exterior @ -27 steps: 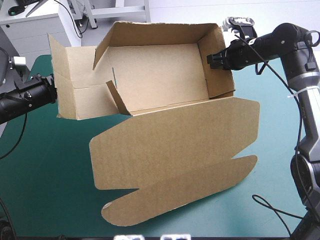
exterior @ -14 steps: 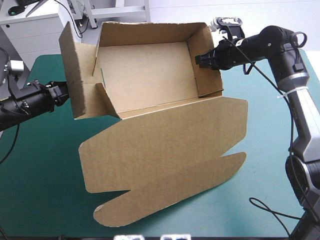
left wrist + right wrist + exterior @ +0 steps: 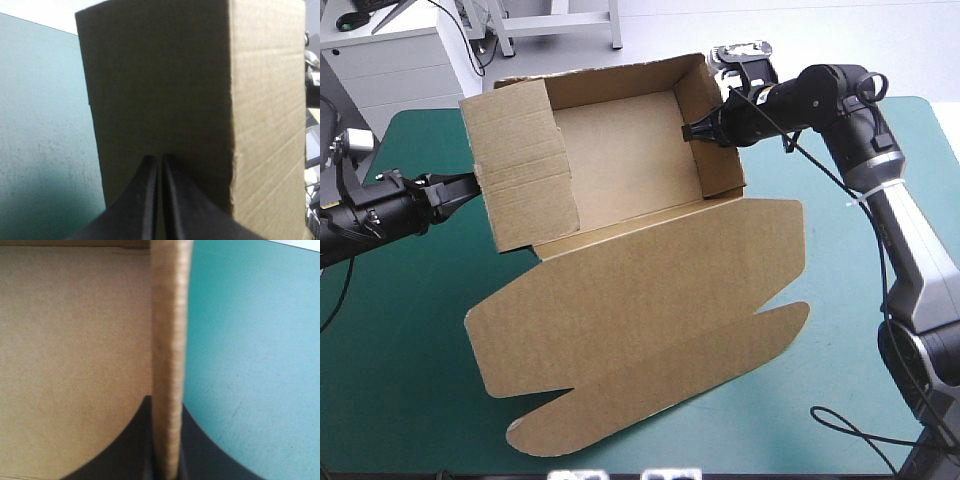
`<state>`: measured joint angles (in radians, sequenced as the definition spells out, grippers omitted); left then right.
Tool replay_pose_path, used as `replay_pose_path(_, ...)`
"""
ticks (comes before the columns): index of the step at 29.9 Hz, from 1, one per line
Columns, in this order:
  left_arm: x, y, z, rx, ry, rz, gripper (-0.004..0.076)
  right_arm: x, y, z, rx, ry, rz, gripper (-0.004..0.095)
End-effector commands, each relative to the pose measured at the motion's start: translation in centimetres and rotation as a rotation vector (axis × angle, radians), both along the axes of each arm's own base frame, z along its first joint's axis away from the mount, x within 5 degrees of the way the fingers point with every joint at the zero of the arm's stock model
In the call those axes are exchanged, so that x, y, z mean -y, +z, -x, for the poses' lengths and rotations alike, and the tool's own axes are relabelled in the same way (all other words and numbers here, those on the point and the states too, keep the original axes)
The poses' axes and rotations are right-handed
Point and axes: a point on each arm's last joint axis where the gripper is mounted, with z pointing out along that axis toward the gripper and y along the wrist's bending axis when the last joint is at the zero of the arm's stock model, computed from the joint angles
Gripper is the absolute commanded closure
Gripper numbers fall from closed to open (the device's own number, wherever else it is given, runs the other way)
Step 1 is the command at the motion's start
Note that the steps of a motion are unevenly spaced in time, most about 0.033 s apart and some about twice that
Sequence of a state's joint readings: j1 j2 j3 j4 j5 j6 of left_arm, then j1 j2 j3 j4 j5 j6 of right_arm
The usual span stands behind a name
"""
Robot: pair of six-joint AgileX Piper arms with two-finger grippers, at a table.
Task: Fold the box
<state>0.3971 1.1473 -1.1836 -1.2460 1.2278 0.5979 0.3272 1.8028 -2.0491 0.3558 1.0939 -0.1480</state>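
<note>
My right pincer (image 3: 689,131) is clamped on the box (image 3: 640,290) wall, upper right, as an anchor I reckon, while my left pincer (image 3: 470,183), tips together, props the opposite wall.

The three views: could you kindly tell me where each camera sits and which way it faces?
High view: above and behind the robot, looking forward and down on the table and box; both arms enter, left gripper and right gripper at opposite walls.
Left wrist view: above the left wrist, facing the left wall; its shut fingers point at it.
Right wrist view: above the right wrist, looking along the right wall, clamped between its fingers.
Shared: both wrist views show box and table.
</note>
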Motion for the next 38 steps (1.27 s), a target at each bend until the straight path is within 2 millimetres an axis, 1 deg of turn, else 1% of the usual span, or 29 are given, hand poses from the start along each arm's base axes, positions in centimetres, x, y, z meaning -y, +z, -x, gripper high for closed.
replay_pose_path(1,0.9,1.3,1.3,0.031,-0.063,-0.006,0.0715,-0.4,3.7,1.6,0.139,-0.011,-0.114,0.0925)
replay_pose_path(5,0.8,1.0,1.3,0.017,-0.058,-0.032,0.0715,-1.4,3.8,1.9,0.169,-0.005,-0.112,0.0925)
replay_pose_path(10,0.8,1.2,1.5,0.02,-0.056,-0.034,0.0715,-2.1,3.7,2.1,0.201,-0.047,-0.049,0.0925)
replay_pose_path(13,0.9,1.2,1.6,0.028,-0.056,-0.043,0.0709,-2.6,3.8,2.2,0.218,-0.043,-0.056,0.0925)
replay_pose_path(15,0.9,1.2,1.6,0.028,-0.056,-0.043,0.0675,-2.8,3.9,2.2,0.222,-0.044,-0.08,0.0925)
replay_pose_path(18,0.9,1.2,1.6,0.034,-0.059,-0.049,0.0596,-3.2,3.6,1.9,0.213,-0.045,-0.09,0.0925)
replay_pose_path(21,0.9,1.2,1.6,0.034,-0.059,-0.049,0.0505,-4.2,3.0,1.7,0.198,-0.029,-0.09,0.0925)
replay_pose_path(24,0.9,1.2,1.6,0.033,-0.058,-0.048,0.0437,-5.0,2.6,1.6,0.202,-0.018,-0.099,0.0925)
replay_pose_path(27,0.8,1.2,1.6,0.03,-0.057,-0.047,0.0385,-5.7,2.1,1.3,0.198,-0.01,-0.101,0.0925)
replay_pose_path(32,0.8,1.0,1.6,0.017,-0.052,-0.055,0.0347,-6.2,1.2,0.8,0.176,-0.006,-0.1,0.0925)
replay_pose_path(35,0.7,0.8,1.6,0.001,-0.046,-0.089,0.0347,-6.4,0.9,0.5,0.171,-0.008,-0.1,0.0925)
replay_pose_path(38,0.4,0.3,1.6,-0.022,-0.035,-0.141,0.0347,-6.5,1.1,0.5,0.182,-0.009,-0.116,0.0925)
